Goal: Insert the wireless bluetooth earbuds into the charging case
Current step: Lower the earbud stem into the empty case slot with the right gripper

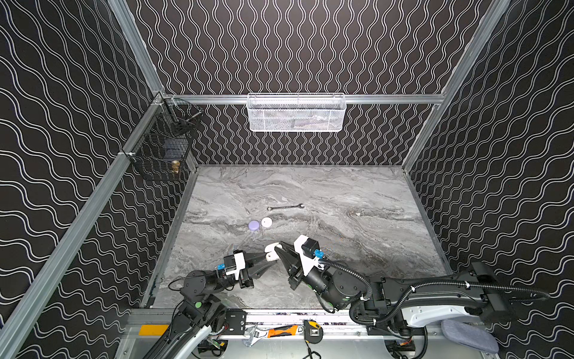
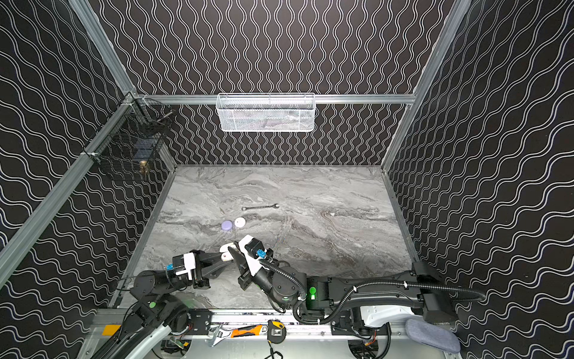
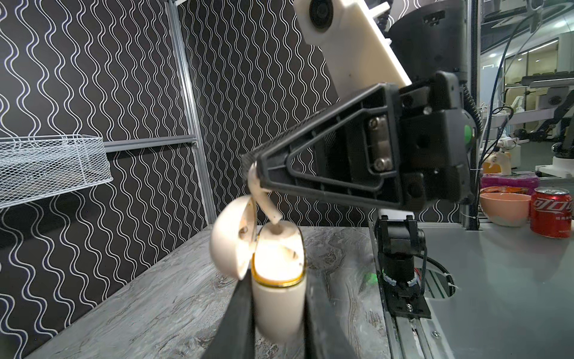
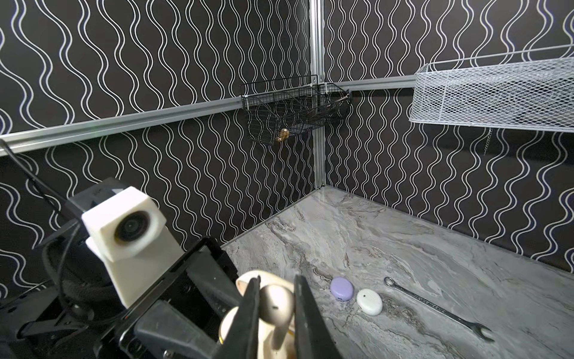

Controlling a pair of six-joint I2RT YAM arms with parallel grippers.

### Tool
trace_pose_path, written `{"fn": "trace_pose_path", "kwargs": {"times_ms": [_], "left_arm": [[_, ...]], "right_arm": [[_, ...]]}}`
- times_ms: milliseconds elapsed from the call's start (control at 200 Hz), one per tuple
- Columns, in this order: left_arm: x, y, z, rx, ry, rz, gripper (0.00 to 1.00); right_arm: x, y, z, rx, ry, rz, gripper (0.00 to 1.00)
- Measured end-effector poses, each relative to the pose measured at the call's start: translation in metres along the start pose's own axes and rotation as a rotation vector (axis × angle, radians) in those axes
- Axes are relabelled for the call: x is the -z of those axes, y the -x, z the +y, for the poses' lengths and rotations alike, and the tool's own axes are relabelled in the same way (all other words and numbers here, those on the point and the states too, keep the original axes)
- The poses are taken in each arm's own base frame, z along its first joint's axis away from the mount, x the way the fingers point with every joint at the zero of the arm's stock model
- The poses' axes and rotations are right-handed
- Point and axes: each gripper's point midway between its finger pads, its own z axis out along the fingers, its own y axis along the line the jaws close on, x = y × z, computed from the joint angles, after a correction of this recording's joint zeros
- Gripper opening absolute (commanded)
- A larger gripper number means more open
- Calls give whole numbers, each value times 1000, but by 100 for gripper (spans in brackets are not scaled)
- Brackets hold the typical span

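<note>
While the left jaws are clamped on the body of the cream charging case (image 3: pixel 277 298), low in the middle of both top views, the right jaws are pinched together on the head of a single cream earbud (image 3: pixel 262 200) right over it. What matters from where I stand is the line-up. The case lies lengthwise along the left jaws with its gold-rimmed mouth facing away from that wrist and its lid (image 3: pixel 231 236) hinged open to one side. The earbud's long axis runs stem-first down toward that mouth, a little tilted against the case's own axis. Its stem tip is at the lip of one socket, touching or very nearly, and I would judge it needs straightening before it slides home. Glare washes out the inside of the case, so I cannot tell whether the other socket is filled. Only this one earbud shows. Farther up the table (image 1: pixel 357 192), a closed lavender case (image 1: pixel 254 225) and a closed white case (image 1: pixel 266 221) lie just beside each other, well apart from both jaws, which makes three cases in all. Beyond them lies one steel wrench (image 1: pixel 285 207), lengthwise across the frame. On the walls hang two baskets: a black wire basket (image 1: pixel 161 146) at upper left and a white mesh basket (image 1: pixel 295 113) at upper centre.
</note>
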Motion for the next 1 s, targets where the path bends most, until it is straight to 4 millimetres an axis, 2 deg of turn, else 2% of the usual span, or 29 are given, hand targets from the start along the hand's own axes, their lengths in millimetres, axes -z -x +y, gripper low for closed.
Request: {"fn": "trace_pose_path", "kwargs": {"times_ms": [360, 1001], "left_arm": [[-1, -1, 3, 37, 16, 36, 0], [3, 3, 4, 43, 42, 36, 0]], "right_arm": [[0, -9, -7, 53, -42, -5, 8], [-1, -7, -11, 80, -68, -19, 9]]}}
